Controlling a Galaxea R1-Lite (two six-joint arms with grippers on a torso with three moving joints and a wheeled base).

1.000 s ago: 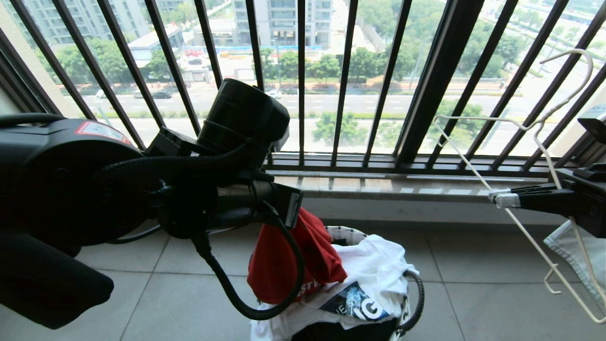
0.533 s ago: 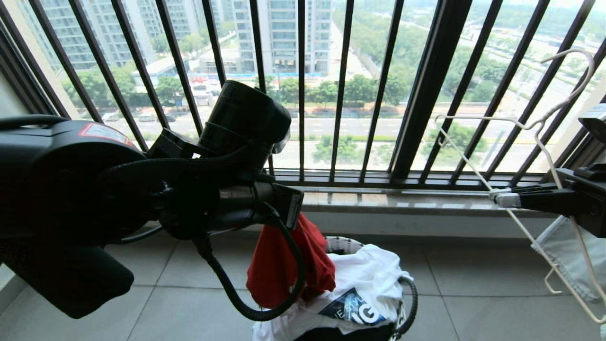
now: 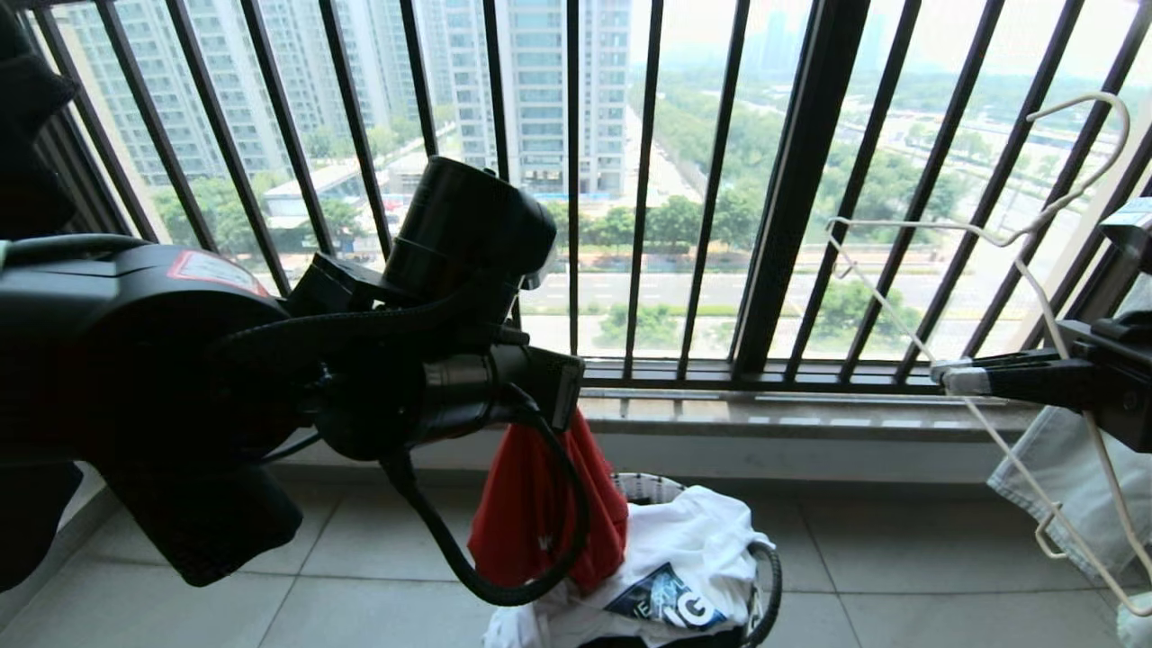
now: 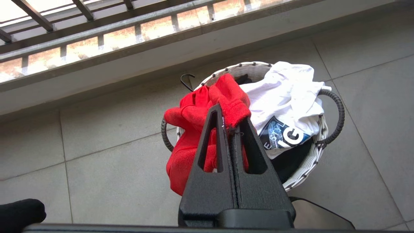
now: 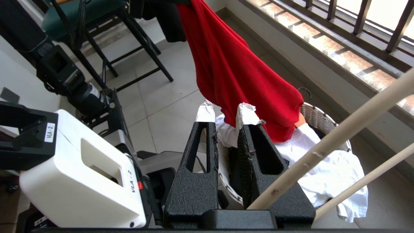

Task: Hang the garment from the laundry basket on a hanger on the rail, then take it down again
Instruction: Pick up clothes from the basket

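The left gripper (image 4: 231, 121) sits at the centre of the left wrist view, its two black fingers pressed together on a fold of the red T-shirt (image 4: 194, 129). In the head view the shirt (image 3: 540, 513) hangs at lower centre from under the left arm, its bottom edge reaching down to the white shirt (image 3: 693, 549) heaped in the laundry basket (image 3: 769, 576). The pinch takes in only a small bunch of cloth near the fingertips, so the weight of the hanging shirt could drag it out if the arm swings; it would then drop back onto the basket or onto the floor tiles.

The right gripper (image 3: 945, 376) is at the right edge of the head view, its fingers closed on the white wire hanger (image 3: 1017, 238), which stands tilted with its hook toward the upper right corner. In the right wrist view the fingertips (image 5: 205, 113) stand slightly apart and the pale hanger wire (image 5: 336, 139) crosses the lower right. A thin wire held at one point can twist in the grip, which would make threading the shirt harder.

The shirt hangs bunched, with no neck opening showing, so the hanger's arm may catch in a fold or sleeve instead. The hanger's end hooks could also snag the pale cloth (image 3: 1071, 486) hanging just behind it. The rail is not in view.
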